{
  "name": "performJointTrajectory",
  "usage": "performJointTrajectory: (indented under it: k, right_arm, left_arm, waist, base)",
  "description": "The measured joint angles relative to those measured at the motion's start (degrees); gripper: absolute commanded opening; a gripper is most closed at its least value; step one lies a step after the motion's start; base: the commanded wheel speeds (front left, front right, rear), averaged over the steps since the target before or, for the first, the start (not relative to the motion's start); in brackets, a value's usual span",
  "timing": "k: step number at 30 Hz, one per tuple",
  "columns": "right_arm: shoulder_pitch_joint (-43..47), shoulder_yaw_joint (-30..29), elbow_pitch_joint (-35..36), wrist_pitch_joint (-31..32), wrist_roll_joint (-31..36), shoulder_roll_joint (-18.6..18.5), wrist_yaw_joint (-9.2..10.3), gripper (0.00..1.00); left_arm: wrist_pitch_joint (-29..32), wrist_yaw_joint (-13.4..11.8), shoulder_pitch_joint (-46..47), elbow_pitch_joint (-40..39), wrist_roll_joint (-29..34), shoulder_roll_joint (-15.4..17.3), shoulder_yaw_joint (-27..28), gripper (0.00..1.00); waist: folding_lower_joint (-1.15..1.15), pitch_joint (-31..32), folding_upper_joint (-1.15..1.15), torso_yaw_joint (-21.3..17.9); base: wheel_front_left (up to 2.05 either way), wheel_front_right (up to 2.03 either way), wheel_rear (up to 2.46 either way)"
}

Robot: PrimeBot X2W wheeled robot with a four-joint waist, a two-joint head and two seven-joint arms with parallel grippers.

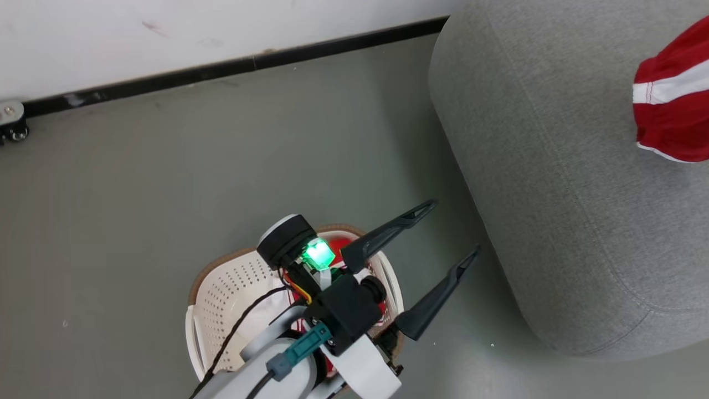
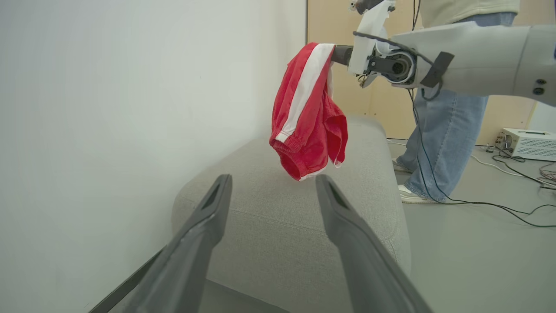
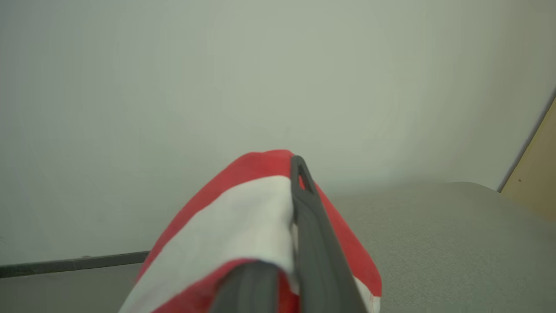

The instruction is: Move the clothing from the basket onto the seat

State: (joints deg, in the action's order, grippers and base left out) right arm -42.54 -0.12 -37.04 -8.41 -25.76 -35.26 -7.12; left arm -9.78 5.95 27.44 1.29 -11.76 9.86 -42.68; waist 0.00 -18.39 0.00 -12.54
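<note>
The fingers [image 3: 310, 226] of our right gripper [image 3: 295, 174] are pressed together on a fold of one red garment [image 2: 306, 117]. It hangs bunched below them over the grey seat [image 1: 554, 194], apparently clear of the cushion, which we judge lets a release drop it there and not on the floor. Our left gripper [image 1: 454, 228] has its fingers spread wide with nothing between them, pointing toward the seat's near end. The basket [image 1: 232, 288] sits under its wrist with the second garment [image 1: 346, 242] inside, likely the next piece to fetch.
</note>
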Motion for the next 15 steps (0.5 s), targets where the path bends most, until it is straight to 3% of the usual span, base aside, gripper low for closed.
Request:
performJointTrajectory:
  k: [11, 15]
  right_arm:
    - [-0.1, -4.0, -9.1, -3.1, 5.5, 0.2, -0.01, 0.00]
    - [-0.6, -5.0, -11.3, -3.8, 6.3, 2.2, -0.01, 0.00]
  left_arm:
    - [2.1, 0.6, 4.5, -2.4, 1.8, -1.3, -3.8, 1.00]
    - [2.5, 0.7, 5.9, -2.7, 2.5, -1.3, -4.7, 1.00]
  waist:
    - [0.00, -6.2, 0.00, 1.6]
    - [0.00, -8.4, 0.00, 2.0]
  base:
    - [0.00, 0.00, 0.00]
    - [0.00, 0.00, 0.00]
